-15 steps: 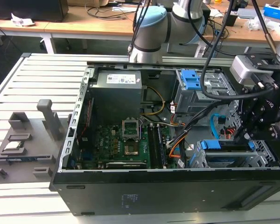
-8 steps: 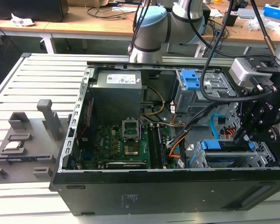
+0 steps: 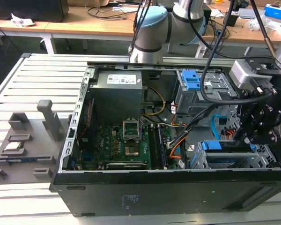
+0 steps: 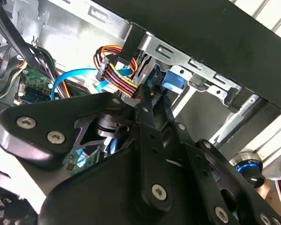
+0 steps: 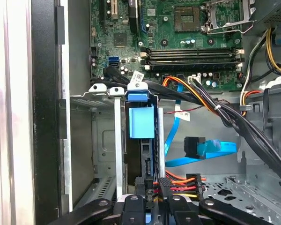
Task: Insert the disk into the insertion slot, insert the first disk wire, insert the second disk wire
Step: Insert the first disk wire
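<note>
The disk [image 5: 141,123] sits edge-on in its bright blue carrier inside the insertion slot [image 5: 103,140], a silver perforated cage at the case's front corner [image 3: 253,161]. At the disk's rear edge my gripper [image 5: 152,185] is part open beside the black plug of the first disk wire [image 5: 182,182], a red, orange, yellow and black bundle. The second wrist view shows the same, with the bundle [image 4: 116,75] next to the blue carrier [image 4: 172,80]. The second disk wire [image 5: 210,149], flat and light blue with a dark plug, lies loose on the case floor beside the cage.
A thick black cable bundle [image 5: 234,117] crosses above the loose blue wire. The motherboard [image 3: 126,140] and the power supply [image 3: 118,86] fill the case's other side. A taller grey cage with blue tabs [image 3: 192,89] stands behind my gripper [image 3: 247,136]. The black case wall [image 5: 47,93] borders the slot.
</note>
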You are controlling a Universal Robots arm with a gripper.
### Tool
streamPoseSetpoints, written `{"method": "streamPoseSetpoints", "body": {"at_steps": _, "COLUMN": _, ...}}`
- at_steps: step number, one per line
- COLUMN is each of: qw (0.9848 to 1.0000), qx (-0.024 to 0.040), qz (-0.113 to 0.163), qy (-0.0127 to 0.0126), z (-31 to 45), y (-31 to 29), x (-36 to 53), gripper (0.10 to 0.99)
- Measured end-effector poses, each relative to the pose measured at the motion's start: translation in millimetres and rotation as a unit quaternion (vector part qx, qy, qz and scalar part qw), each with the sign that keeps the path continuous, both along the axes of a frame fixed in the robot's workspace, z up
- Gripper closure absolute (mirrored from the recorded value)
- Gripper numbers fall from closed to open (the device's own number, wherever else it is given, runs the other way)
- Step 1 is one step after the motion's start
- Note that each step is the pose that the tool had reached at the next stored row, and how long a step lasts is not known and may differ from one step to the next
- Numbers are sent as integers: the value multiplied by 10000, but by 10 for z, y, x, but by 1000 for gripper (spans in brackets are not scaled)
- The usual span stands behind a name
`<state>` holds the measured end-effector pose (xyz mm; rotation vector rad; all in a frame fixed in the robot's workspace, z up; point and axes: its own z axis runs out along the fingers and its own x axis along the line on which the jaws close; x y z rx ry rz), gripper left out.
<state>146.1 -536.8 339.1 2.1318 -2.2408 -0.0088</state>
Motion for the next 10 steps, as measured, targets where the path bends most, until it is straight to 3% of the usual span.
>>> {"method": "streamPoseSetpoints", "body": {"at_steps": 2, "qw": 10000, "qx": 0, "qz": 0, "qy": 0, "z": 167, "y": 9, "x": 0, "gripper": 843}}
{"method": "streamPoseSetpoints", "body": {"at_steps": 5, "qw": 10000, "qx": 0, "qz": 1, "qy": 0, "z": 287, "y": 29, "x": 1, "gripper": 859}}
{"method": "streamPoseSetpoints", "body": {"at_steps": 6, "qw": 10000, "qx": -1, "qz": 1, "qy": 0, "z": 326, "y": 29, "x": 1, "gripper": 980}}
{"method": "streamPoseSetpoints", "body": {"at_steps": 7, "qw": 10000, "qx": 0, "qz": 1, "qy": 0, "z": 379, "y": 29, "x": 1, "gripper": 980}}
{"method": "streamPoseSetpoints", "body": {"at_steps": 10, "qw": 10000, "qx": 1, "qz": 1, "qy": 0, "z": 402, "y": 29, "x": 1, "gripper": 980}}
